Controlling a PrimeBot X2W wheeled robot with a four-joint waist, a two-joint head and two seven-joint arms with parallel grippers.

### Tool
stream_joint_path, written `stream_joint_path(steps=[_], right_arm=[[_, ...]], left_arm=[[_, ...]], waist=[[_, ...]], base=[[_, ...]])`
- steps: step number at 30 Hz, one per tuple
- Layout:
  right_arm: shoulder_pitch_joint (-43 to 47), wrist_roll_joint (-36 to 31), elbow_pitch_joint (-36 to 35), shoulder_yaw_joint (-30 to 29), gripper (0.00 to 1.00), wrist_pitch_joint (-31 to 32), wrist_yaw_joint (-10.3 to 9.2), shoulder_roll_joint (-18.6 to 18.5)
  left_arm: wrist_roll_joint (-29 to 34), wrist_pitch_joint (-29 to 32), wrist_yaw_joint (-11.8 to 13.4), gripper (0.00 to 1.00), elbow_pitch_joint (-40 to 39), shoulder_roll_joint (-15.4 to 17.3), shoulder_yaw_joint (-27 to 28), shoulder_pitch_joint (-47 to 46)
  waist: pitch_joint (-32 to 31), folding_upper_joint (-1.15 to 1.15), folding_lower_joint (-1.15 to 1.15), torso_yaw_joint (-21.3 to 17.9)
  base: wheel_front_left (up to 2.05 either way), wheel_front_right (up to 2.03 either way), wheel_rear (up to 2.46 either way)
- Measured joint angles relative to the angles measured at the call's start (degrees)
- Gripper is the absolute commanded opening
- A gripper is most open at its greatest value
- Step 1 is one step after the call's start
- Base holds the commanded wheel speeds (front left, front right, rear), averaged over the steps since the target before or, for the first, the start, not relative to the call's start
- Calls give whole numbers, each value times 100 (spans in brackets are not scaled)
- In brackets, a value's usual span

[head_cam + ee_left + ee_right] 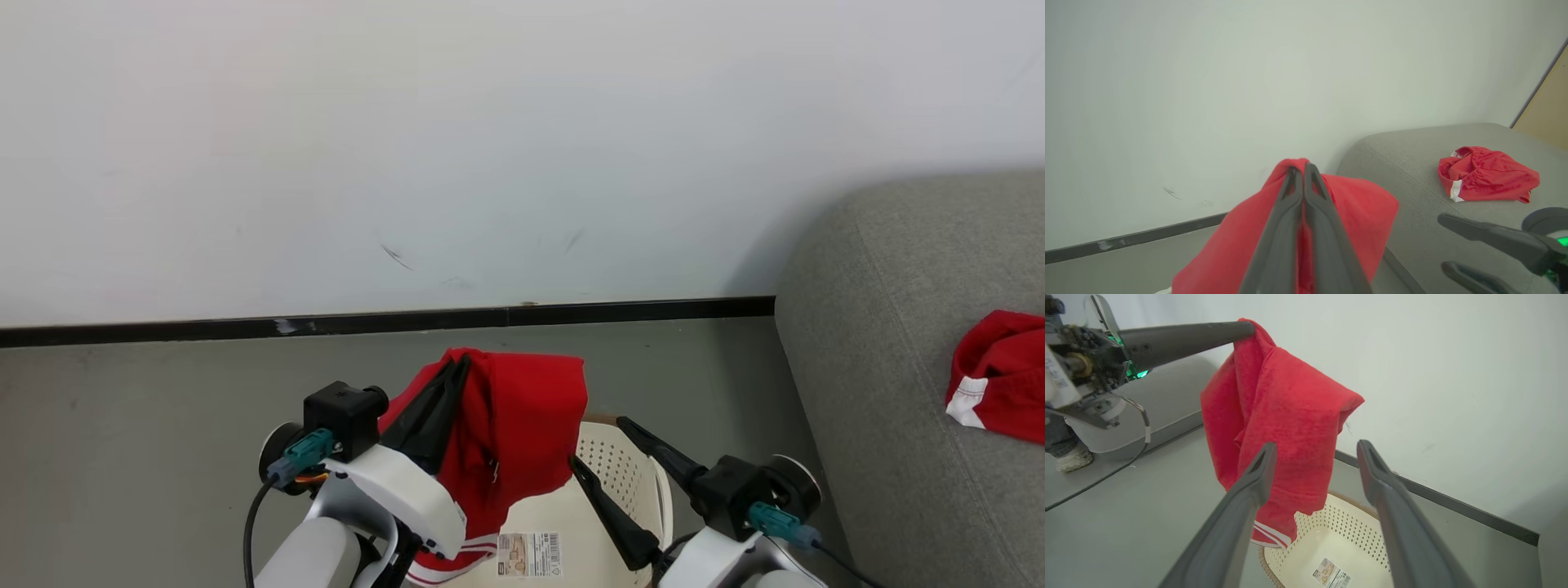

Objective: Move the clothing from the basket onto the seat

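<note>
the left gripper is raised over the basket, its two dark fingers pinched together on the top fold of a red garment. the cloth hangs down from the tips, and its white-striped hem reaches the basket's near rim. the left wrist view shows the grip best: the left gripper has no gap between its fingers and the red garment bulges out on both sides. from the right wrist view the same left gripper comes in sideways from the top left, and the red garment dangles free above the basket. that view also looks down into the basket and shows its perforated wall, brown rim and a label on the bare bottom.

the right gripper waits beside the cloth with its fingers spread wide, holding nothing. in its own view the right gripper frames the hanging hem.

the grey seat stands to the right of the basket, against the white wall. a second red garment with white trim lies on it. the left wrist view shows the second red garment whole, bunched on the flat top of the seat, back from its rounded corner.

a shoe stands on the floor at the left edge of the right wrist view.
</note>
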Motion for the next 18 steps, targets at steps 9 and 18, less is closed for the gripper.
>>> stream_joint_path(steps=[9,18], right_arm=[[-417,-125,-99,276,100,0,0,-235],[-563,-121,-162,302,100,0,0,-427]], left_arm=[[9,180,-77,0,-288,20,-155,58],[-4,391,-230,0,-655,79,-353,196]], waist=[[-56,0,0,50],[-89,0,0,52]], base=[[0,0,0],[0,0,0]])
